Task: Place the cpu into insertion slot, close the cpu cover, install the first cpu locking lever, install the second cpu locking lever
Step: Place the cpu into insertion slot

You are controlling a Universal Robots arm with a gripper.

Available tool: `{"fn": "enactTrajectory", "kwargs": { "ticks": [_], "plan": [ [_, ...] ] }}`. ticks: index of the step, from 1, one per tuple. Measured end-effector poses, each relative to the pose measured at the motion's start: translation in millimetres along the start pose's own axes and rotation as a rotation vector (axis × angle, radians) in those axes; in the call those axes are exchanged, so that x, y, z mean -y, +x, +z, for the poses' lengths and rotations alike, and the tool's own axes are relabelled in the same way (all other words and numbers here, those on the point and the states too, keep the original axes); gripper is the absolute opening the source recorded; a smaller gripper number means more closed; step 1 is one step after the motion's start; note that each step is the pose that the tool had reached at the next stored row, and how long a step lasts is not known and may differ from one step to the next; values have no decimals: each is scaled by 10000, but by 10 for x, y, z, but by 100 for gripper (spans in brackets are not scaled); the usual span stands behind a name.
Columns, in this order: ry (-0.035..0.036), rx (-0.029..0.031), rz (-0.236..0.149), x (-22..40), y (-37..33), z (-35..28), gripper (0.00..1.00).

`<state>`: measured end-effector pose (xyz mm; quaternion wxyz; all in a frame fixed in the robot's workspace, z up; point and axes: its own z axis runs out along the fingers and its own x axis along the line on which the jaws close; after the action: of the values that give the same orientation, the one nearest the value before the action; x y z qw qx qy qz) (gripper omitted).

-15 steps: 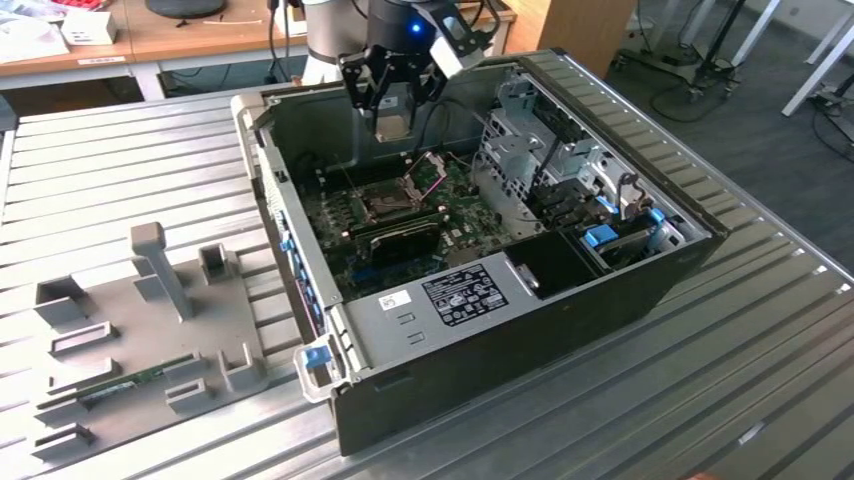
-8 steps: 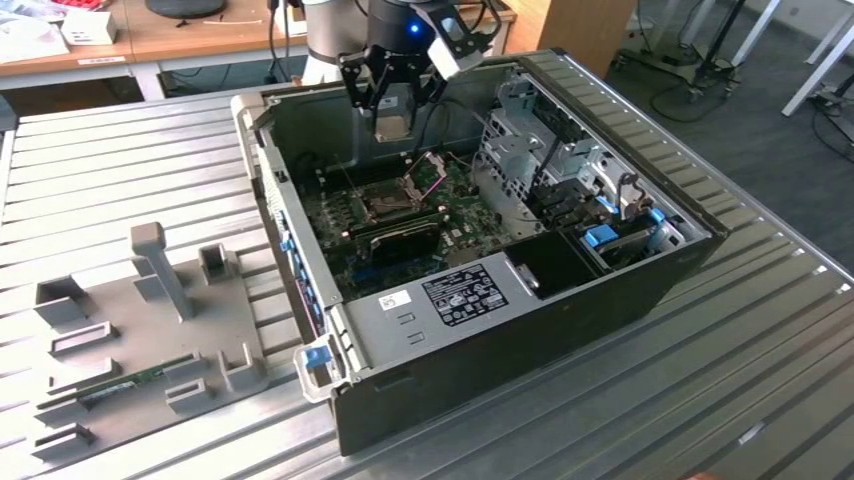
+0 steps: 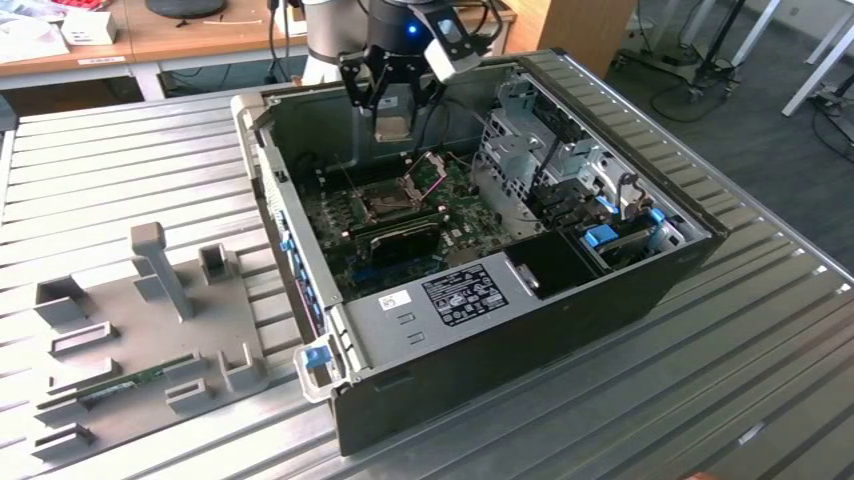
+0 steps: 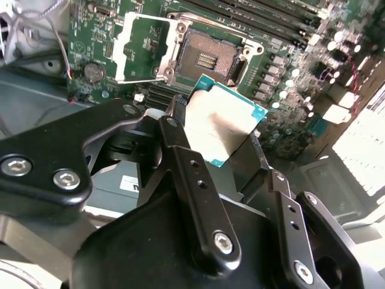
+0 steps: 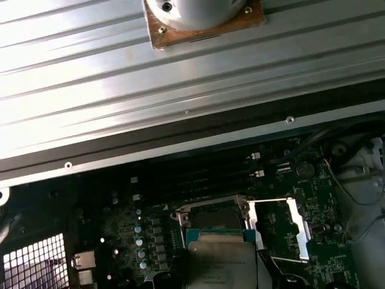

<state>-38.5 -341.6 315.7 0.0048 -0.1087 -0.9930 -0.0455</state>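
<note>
My gripper hangs over the open computer case and is shut on the cpu, a flat square chip with a pale silver-tan face. In the second wrist view the black fingers clamp the cpu by two opposite edges, and it is held above the board, apart from it. The insertion slot lies bare just beyond the chip, a dark square socket in a silver frame. The cpu cover is swung open and stands tilted up beside the slot. The first wrist view shows the cpu, the slot and the cover.
Long black memory slots run beside the socket. A grey perforated drive cage fills the case on the exterior view's right. The case wall rises close behind the board. A grey fixture tray sits on the table at the exterior view's left.
</note>
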Motion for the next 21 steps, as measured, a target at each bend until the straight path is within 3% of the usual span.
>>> {"fn": "enactTrajectory", "kwargs": {
  "ticks": [9, 18, 21],
  "plan": [
    [-26, 121, 1344, 1, 0, 12, 54],
    [-28, 130, 1443, 1, -1, 13, 54],
    [-37, 169, 1875, 2, 0, 18, 54]
  ]
}}
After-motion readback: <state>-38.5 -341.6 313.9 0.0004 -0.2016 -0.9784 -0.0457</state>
